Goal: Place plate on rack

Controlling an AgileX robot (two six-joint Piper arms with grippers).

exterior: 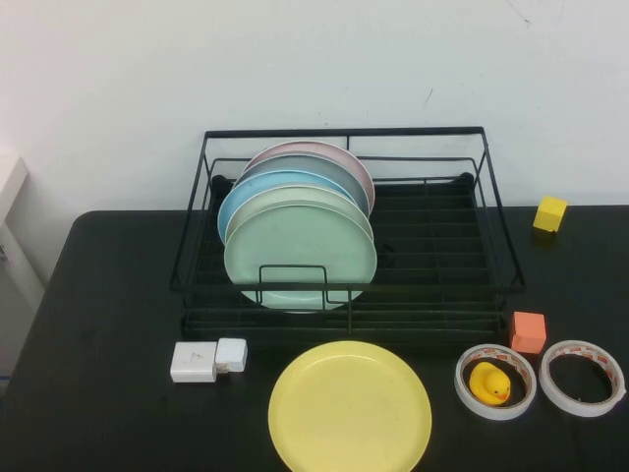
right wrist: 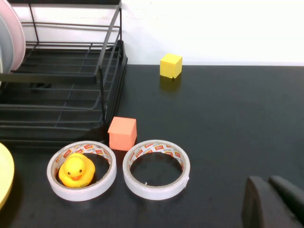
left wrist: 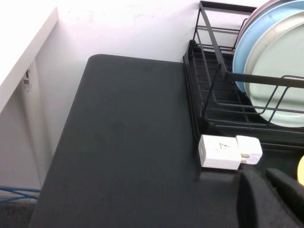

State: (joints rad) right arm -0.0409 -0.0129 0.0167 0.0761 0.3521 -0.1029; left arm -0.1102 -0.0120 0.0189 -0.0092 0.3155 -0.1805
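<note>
The yellow plate [exterior: 350,408] lies flat on the black table in front of the rack, near the front edge. Slivers of it show in the left wrist view [left wrist: 301,171] and in the right wrist view [right wrist: 4,176]. The black wire rack [exterior: 344,131] stands at the back middle, with a pink, a light blue and pale green plates upright in its left half. My left gripper [left wrist: 269,179] is shut and empty, well above the table near the white charger. My right gripper [right wrist: 271,184] is shut and empty, at the table's right front. Neither arm shows in the high view.
A white charger [exterior: 206,361] lies left of the yellow plate. A tape roll [exterior: 494,382] ringing a rubber duck [exterior: 488,383] and a second tape roll [exterior: 582,378] lie to its right. An orange cube [exterior: 528,331] and a yellow cube [exterior: 549,213] sit by the rack's right side.
</note>
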